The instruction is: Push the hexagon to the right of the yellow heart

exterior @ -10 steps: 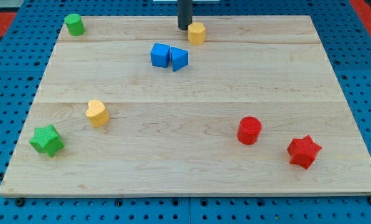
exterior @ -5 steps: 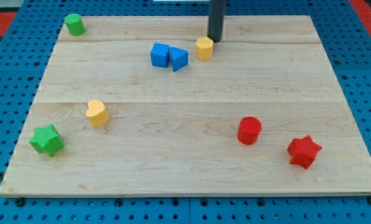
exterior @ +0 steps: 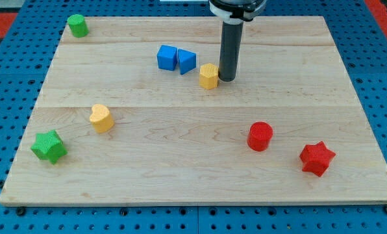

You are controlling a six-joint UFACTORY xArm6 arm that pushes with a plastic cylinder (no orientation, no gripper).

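Observation:
The yellow hexagon (exterior: pixel 208 75) sits above the middle of the wooden board (exterior: pixel 200 175). My tip (exterior: pixel 226 79) rests right against the hexagon's right side, touching or nearly touching it. The yellow heart (exterior: pixel 101 117) lies far off at the view's left, lower than the hexagon. The rod rises straight up from the tip to the view's top edge.
A blue cube (exterior: pixel 167 57) and a blue triangular block (exterior: pixel 186 61) sit just up-left of the hexagon. A green cylinder (exterior: pixel 77 25) is at top left, a green star (exterior: pixel 49 145) at bottom left. A red cylinder (exterior: pixel 260 136) and a red star (exterior: pixel 317 158) are at bottom right.
My tip moved from the hexagon's upper left round to its right side and down the view. The hexagon slid down the view, from the board's top edge to just right of the blue blocks.

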